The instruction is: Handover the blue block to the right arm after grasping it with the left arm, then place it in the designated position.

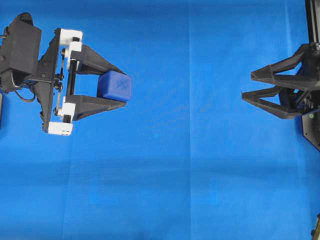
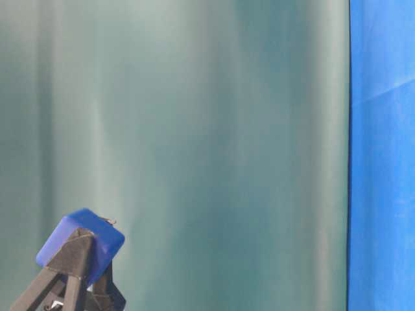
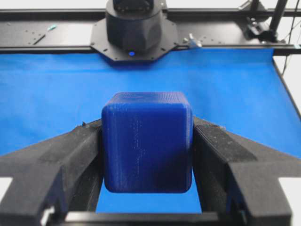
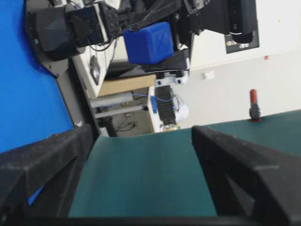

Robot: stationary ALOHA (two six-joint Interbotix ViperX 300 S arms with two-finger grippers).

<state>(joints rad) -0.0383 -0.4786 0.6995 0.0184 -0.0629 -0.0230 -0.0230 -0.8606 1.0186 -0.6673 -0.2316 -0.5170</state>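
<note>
The left hand (image 1: 117, 86) holds the block (image 1: 115, 85) up in the air. The right hand (image 1: 247, 86) waits wide, well apart. Next, they must meet.

- The right arm (image 1: 285, 92) is cut off by the overhead view's right edge; only its jaws show.
- The table-level view shows just the blue block (image 2: 81, 246) and jaw tips, the rest cropped below.
- The left arm (image 1: 30, 60) runs past the left edge.
</note>
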